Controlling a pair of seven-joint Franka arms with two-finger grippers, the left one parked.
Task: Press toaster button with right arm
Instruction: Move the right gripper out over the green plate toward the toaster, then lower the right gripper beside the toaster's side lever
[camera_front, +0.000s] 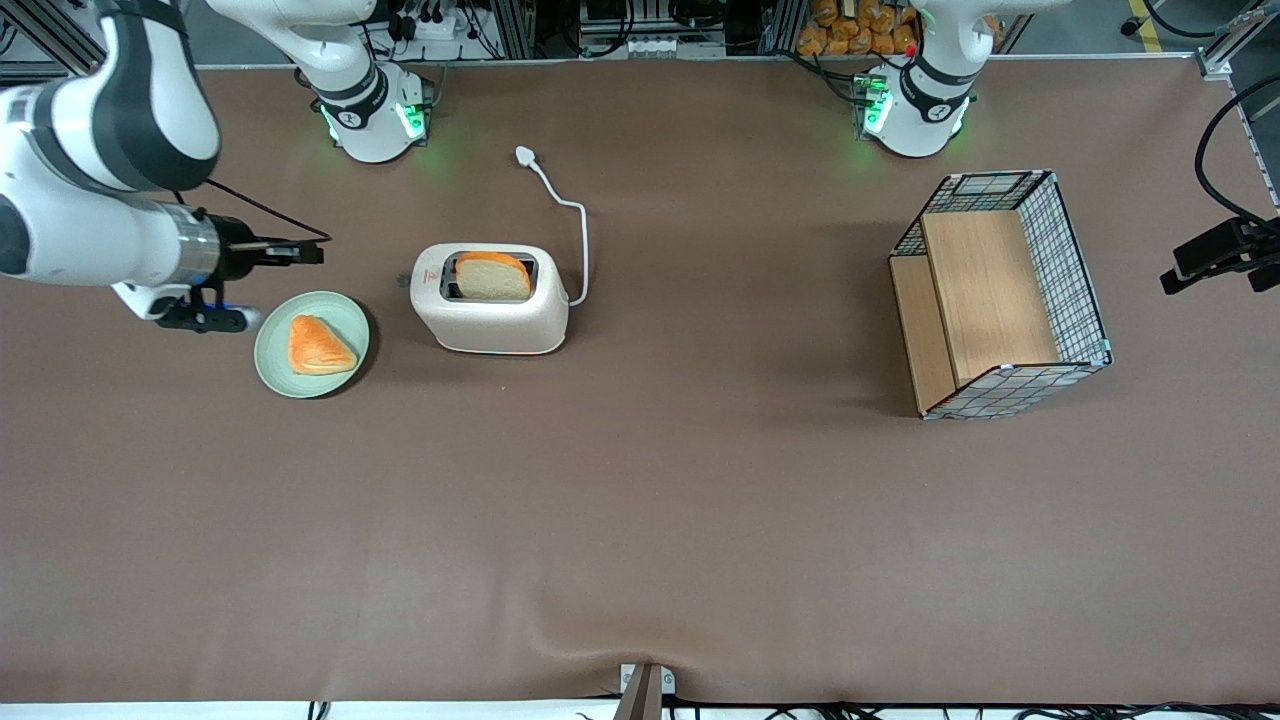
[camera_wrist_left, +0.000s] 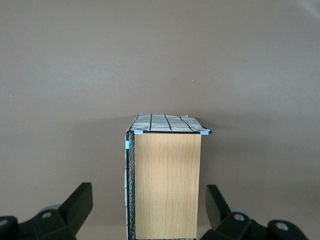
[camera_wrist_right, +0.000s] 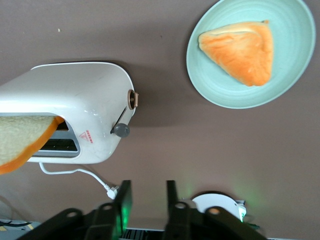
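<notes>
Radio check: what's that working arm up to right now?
Gripper open, hovering above the table beside the green plate. Toaster button untouched, bread in toaster. Nothing blocking.

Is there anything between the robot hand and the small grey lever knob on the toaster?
No. In the front view, only bare brown table separates the hand from the knob; its fingers stand slightly apart.

Front view: high, looking down on the whole table (camera_front: 640, 520). Right wrist view: looks past the gripper (camera_wrist_right: 147, 197) at the toaster (camera_wrist_right: 75, 107) and green plate (camera_wrist_right: 210, 80), both shared with the front view. Left wrist view: close on the wire basket (camera_wrist_left: 165, 180), also in front view.
</notes>
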